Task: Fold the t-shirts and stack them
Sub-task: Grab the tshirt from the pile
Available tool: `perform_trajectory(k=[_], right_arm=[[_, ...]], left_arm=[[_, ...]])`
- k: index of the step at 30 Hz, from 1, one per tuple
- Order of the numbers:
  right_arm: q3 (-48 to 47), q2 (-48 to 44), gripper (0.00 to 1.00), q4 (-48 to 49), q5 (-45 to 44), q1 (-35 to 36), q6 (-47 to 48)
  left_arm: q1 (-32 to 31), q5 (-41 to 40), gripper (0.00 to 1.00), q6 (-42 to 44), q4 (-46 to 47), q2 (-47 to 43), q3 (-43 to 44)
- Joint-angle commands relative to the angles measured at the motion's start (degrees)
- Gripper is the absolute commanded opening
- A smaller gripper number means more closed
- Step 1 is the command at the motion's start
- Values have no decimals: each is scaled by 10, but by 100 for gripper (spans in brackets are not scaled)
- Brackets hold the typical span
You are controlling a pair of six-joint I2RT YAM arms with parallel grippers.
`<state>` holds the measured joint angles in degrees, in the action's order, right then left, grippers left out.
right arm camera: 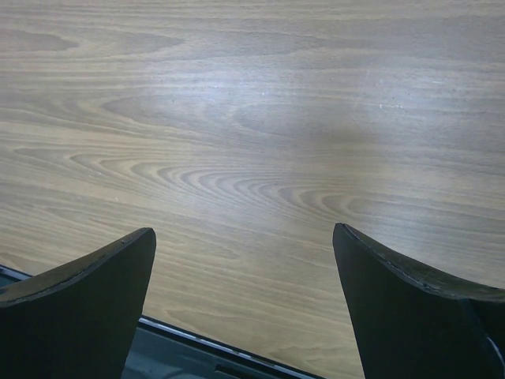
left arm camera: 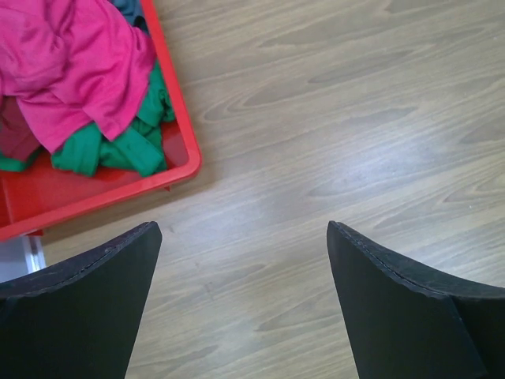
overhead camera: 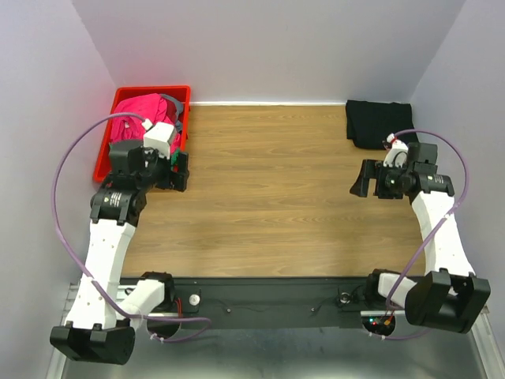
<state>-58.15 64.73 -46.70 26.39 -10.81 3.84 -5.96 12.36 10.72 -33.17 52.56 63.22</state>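
Note:
A bright pink-red t-shirt (overhead camera: pixel 140 113) lies crumpled on top of the pile in the red bin (overhead camera: pixel 103 158) at the far left. In the left wrist view the pink shirt (left arm camera: pixel 71 63) covers a green one (left arm camera: pixel 118 148) and a dark red one (left arm camera: pixel 14 134). A black t-shirt (overhead camera: pixel 377 122) lies folded at the table's far right corner. My left gripper (overhead camera: pixel 180 171) hangs open just right of the bin, over bare wood (left arm camera: pixel 243 227). My right gripper (overhead camera: pixel 364 179) is open and empty near the black shirt, over bare table (right arm camera: pixel 244 229).
The red bin's rim (left arm camera: pixel 180 110) sits close to my left fingers. The wooden table (overhead camera: pixel 268 189) stretches between the two arms. Its near edge with a black rail (right arm camera: pixel 197 341) shows under my right gripper. Grey walls close in the back and sides.

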Motion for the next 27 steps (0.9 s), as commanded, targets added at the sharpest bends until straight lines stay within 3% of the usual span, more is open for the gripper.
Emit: perform_trajectory(k=[1, 14, 18, 20, 27], right_arm=[[-12, -9, 100, 13, -2, 2, 2], [-19, 39, 100, 11, -12, 2, 10], [-28, 40, 100, 12, 8, 2, 11], [-32, 37, 100, 12, 14, 1, 8], [-30, 41, 100, 12, 9, 2, 6]], left_arm=[[8, -15, 99, 7, 6, 62, 80], [131, -30, 98, 55, 42, 442, 378], [141, -36, 91, 64, 49, 554, 468], [144, -43, 85, 67, 29, 627, 561], [151, -81, 78, 62, 44, 772, 646]])
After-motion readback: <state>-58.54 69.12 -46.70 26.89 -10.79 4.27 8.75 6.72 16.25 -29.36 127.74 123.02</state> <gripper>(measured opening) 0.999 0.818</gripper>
